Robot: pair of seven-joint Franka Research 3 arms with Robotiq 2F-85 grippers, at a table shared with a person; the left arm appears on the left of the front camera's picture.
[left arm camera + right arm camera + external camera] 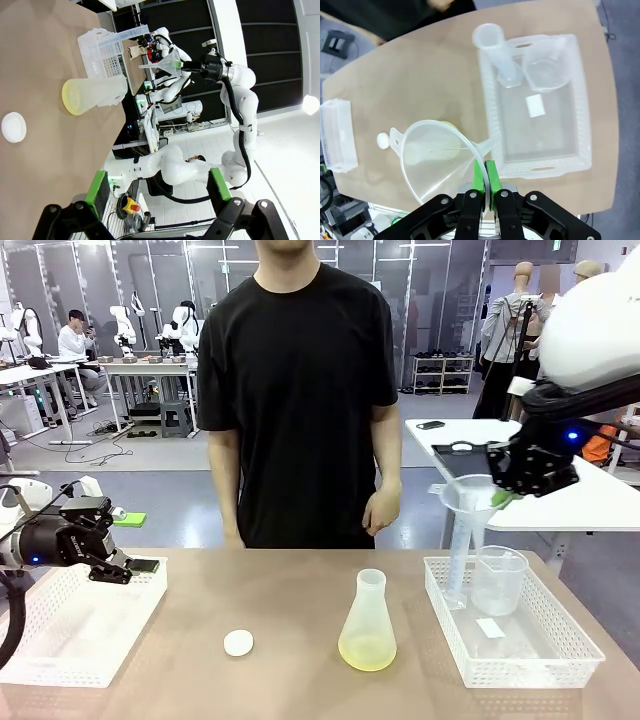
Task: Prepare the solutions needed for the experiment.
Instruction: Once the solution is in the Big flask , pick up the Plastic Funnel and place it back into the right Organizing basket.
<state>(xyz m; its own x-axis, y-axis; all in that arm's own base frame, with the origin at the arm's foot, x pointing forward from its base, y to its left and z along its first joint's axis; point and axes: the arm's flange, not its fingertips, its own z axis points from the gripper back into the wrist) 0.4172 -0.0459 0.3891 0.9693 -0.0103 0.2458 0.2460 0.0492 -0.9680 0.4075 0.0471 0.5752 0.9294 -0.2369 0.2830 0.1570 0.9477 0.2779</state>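
Note:
A clear conical flask (368, 612) stands mid-table, with the solutions (367, 652), a shallow pale yellow layer, in its bottom. The left wrist view shows the same flask (92, 95) lying sideways in the picture. My right gripper (503, 499) is shut on the rim of a clear plastic funnel (470, 502), which hangs in the air by the left edge of the right basket (560, 645). Seen from the right wrist, the green pads (479, 176) pinch the funnel (432, 155). My left gripper (135, 568) is open over the left basket (60, 640), with nothing between its fingers (97, 186).
A small white round cap (238, 643) lies on the table left of the flask. The right basket holds a tall graduated cylinder (460, 565), a clear beaker (498, 580) and a white slip. A person in a black shirt (300, 390) stands at the far side, hands down.

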